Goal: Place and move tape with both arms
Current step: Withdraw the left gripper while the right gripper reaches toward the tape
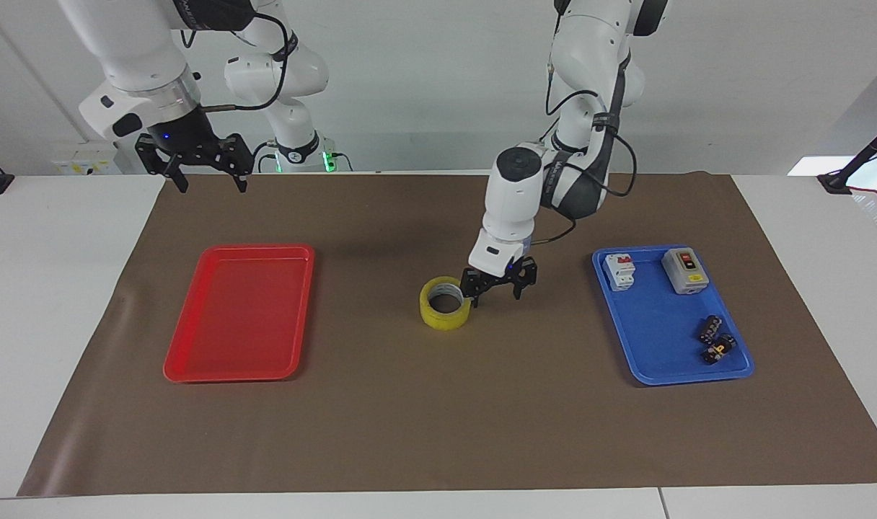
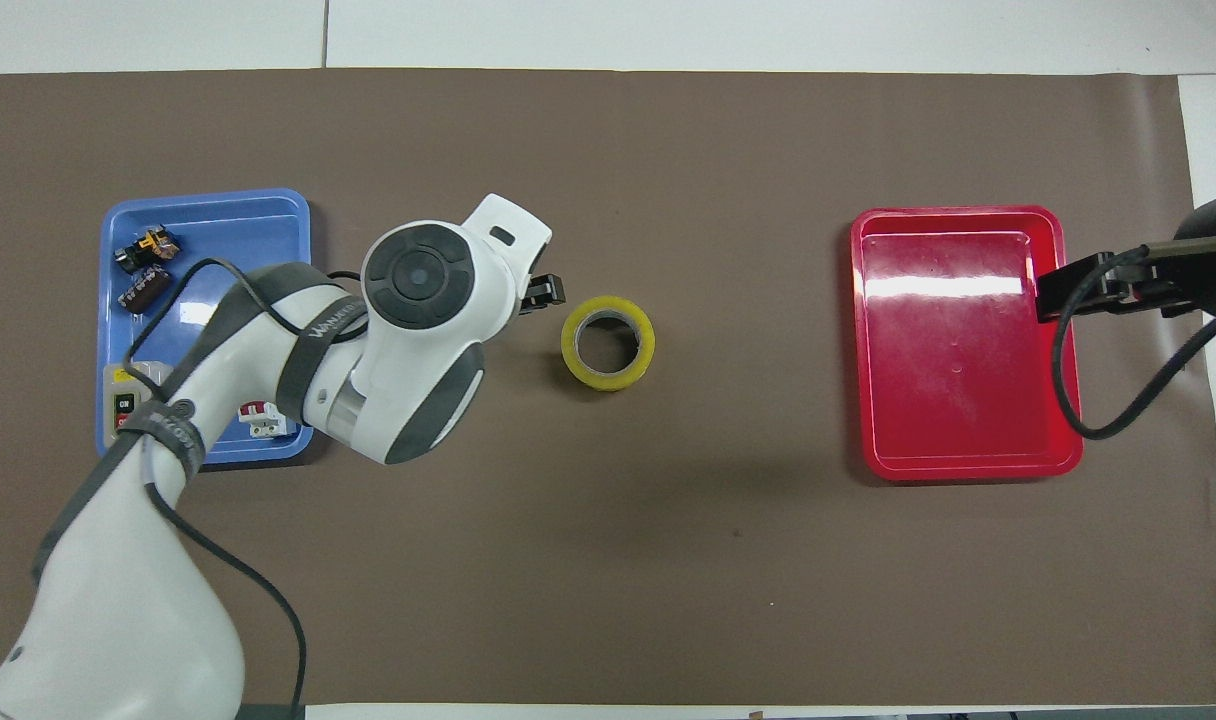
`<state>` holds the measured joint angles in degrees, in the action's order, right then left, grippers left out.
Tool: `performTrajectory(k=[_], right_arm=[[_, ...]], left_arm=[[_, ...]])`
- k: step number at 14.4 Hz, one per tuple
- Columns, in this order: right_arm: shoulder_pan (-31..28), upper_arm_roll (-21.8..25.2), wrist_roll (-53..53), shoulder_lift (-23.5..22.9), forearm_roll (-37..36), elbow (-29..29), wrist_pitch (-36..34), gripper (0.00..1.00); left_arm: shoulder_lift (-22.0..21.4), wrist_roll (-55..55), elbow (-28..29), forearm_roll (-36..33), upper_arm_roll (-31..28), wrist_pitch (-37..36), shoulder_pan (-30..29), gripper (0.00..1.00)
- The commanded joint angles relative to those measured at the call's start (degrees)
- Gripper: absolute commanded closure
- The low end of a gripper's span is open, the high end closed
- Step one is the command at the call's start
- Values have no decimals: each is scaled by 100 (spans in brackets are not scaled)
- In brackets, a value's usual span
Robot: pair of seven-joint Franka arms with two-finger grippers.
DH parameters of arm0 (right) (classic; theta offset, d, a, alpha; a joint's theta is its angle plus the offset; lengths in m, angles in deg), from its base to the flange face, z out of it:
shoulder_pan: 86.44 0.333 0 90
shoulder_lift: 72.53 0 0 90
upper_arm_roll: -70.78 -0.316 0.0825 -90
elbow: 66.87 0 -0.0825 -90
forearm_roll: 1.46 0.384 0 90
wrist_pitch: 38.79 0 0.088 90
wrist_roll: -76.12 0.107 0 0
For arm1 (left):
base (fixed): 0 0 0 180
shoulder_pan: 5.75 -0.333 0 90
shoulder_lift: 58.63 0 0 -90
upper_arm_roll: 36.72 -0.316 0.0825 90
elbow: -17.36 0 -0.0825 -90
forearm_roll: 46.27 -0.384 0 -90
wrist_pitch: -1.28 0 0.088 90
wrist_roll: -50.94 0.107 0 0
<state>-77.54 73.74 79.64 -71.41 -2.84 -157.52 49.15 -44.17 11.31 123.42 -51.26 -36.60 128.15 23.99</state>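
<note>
Yellow tape point(image 1: 446, 313) flat on worktop point(image 1: 438, 432), placed. Left gripper point(image 1: 498, 286) beside it, fingers released. Right gripper point(image 1: 203, 164) moves, fingers spread. Next: right-arm pickup.

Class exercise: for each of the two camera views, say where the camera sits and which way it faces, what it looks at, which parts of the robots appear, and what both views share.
Facing view: high across the table, facing the robots; shows the mat, both arms, the left gripper open beside the tape, the right gripper open above the mat's edge near the red tray.
Overhead view: above the robots' end, looking steeply down; the left arm enters from the bottom, only the right arm's hand shows.
Shared: tape, red tray, blue tray, half a turn apart.
</note>
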Motion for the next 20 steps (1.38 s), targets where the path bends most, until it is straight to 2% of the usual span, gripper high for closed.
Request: performTrajectory(k=[1, 3, 8, 14, 17, 20], right_arm=[[225, -32, -167, 65, 120, -400, 424, 0], [542, -32, -141, -374, 401, -383, 801, 0], [1394, -32, 52, -1350, 419, -383, 2190, 0], [2317, -32, 1414, -2668, 366, -251, 3718, 0], [2354, -32, 1441, -2889, 358, -452, 4203, 0], [2380, -32, 1407, -2811, 349, -1075, 4792, 0]], left_arm=[[-540, 716, 195, -115, 41, -583, -519, 0], [-752, 1235, 178, -80, 41, -909, -933, 0], [-1183, 2729, 90, 631, 15, -1489, -1900, 0], [-1324, 3681, -515, 641, -29, -2456, -2613, 0], [-1271, 3699, -999, 649, -29, -3001, -2753, 0], [-1245, 3839, -1290, 719, -47, -3336, -2798, 0]])
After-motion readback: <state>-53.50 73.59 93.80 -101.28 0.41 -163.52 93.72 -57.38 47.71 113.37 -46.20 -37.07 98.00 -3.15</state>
